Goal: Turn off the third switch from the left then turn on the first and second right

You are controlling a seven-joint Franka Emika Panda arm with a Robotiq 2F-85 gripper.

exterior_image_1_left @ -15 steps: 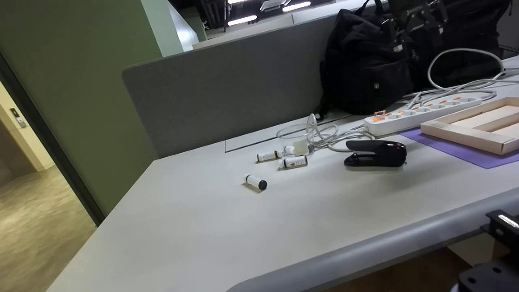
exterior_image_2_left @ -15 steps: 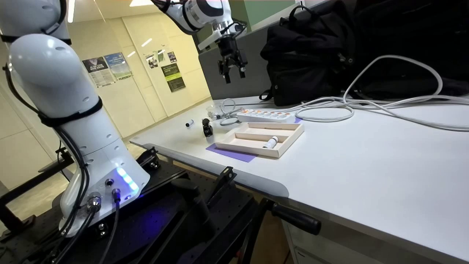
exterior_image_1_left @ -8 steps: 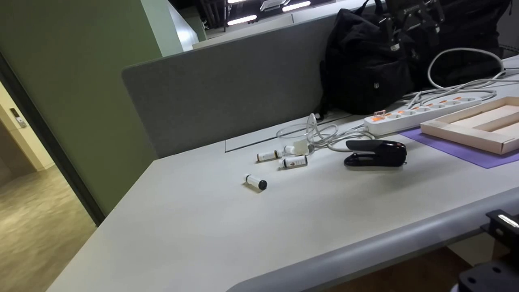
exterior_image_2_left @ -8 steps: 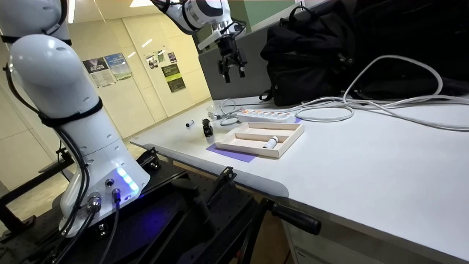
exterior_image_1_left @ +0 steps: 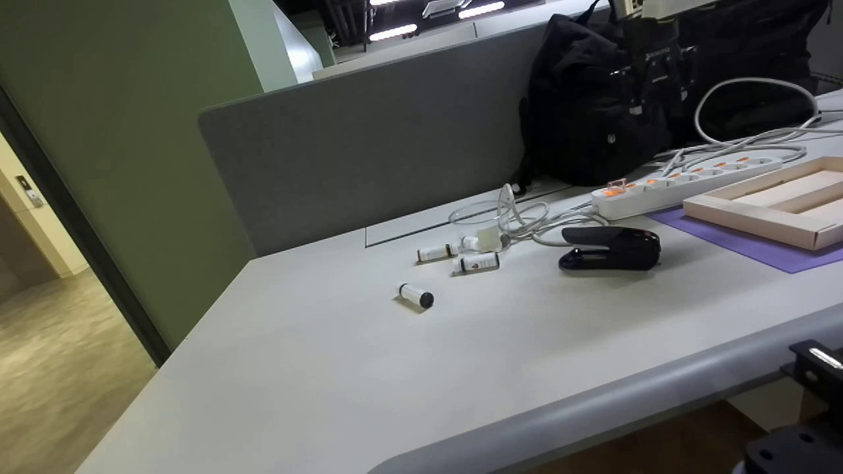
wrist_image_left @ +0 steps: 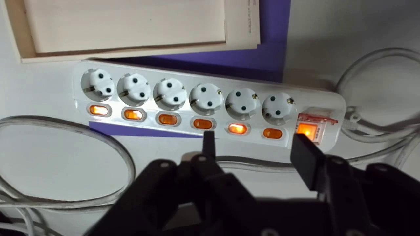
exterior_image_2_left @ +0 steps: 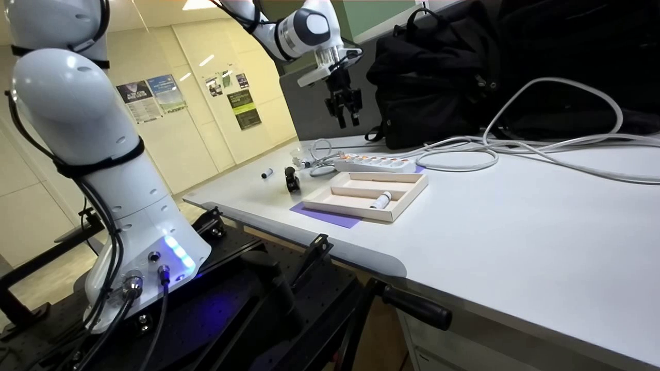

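Black fingers hung wide apart above a long white plastic power strip — it lay across a purple sheet on the white counter, three of six oval orange switches lit.

No text legible for certain. Print too small or blurred on: wooden tray edge, wrist view; power strip, just beside its lit square switch, wrist view; vial labels, in an exterior view; posters on far left wall, in an exterior view.
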